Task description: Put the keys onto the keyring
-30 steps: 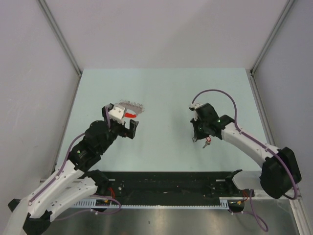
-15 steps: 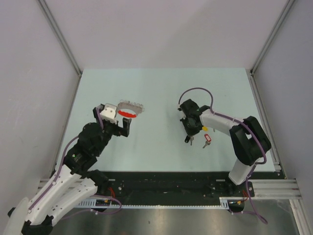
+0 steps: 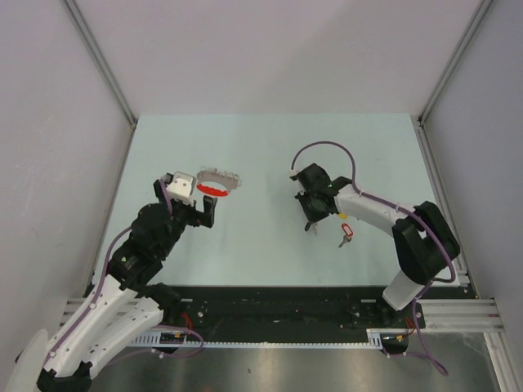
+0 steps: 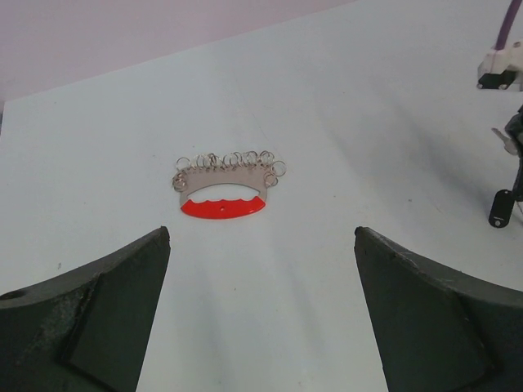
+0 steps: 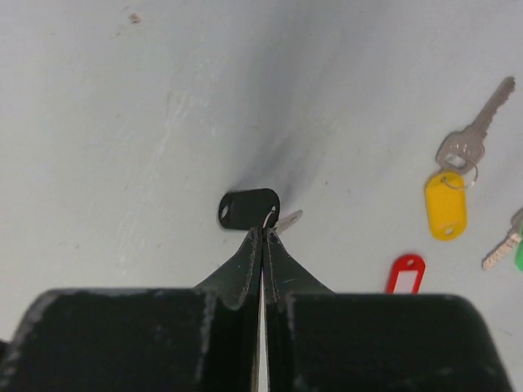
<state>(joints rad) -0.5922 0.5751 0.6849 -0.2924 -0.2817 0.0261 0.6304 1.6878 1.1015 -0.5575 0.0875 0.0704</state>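
Observation:
The keyring [image 4: 225, 186], a red arc below a row of silver rings, lies flat on the table; from above the keyring [image 3: 219, 183] sits just beyond my left gripper [image 3: 198, 214]. That left gripper [image 4: 261, 235] is open and holds nothing, its fingers set wide on the near side of the ring. My right gripper [image 5: 263, 233] is shut, its tips pinching the black key [image 5: 248, 208] by its small wire ring, with the blade [image 5: 288, 220] sticking out to the right. From above, the right gripper [image 3: 311, 219] is at the table's middle right.
A yellow-tagged key [image 5: 446, 203] and a red tag [image 5: 405, 273] lie on the table right of the right gripper, with a green one at the frame edge [image 5: 518, 255]. From above, the red key [image 3: 346, 233] lies right of that gripper.
The right arm has swung left and away with the black key, leaving the red key behind. The left arm shifted slightly to the left, then held still.

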